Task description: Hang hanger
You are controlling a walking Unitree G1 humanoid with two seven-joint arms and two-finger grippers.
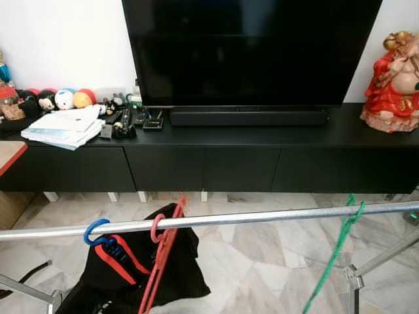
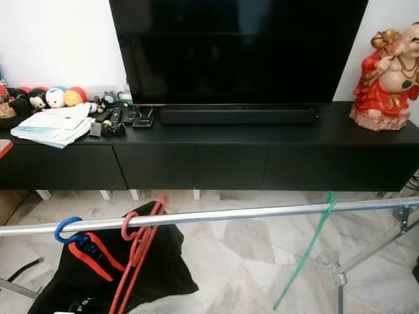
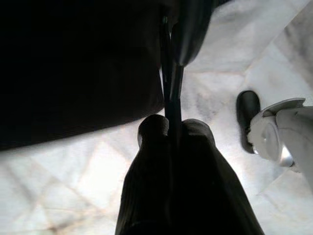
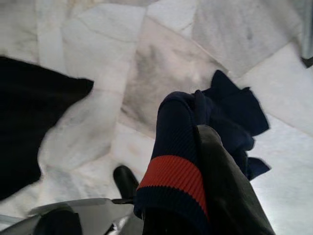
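Note:
A silver rail (image 1: 262,216) of a drying rack crosses the foreground. On it hang a blue hanger (image 1: 95,232) carrying a black garment with red stripes (image 1: 131,275), a bare red hanger (image 1: 160,255) and a bare green hanger (image 1: 337,245). In the left wrist view my left gripper (image 3: 172,129) is shut on a thin dark hanger bar (image 3: 168,73) above the marble floor. In the right wrist view my right gripper (image 4: 195,132) is shut on a navy garment with a red band (image 4: 176,176), which drapes over the fingers.
Behind the rail stands a low black TV console (image 1: 209,163) with a large TV (image 1: 249,52), a red statue (image 1: 393,85) and papers with small toys (image 1: 62,127). Rack legs (image 1: 357,278) stand at the lower right. My black foot (image 3: 248,110) is on the floor.

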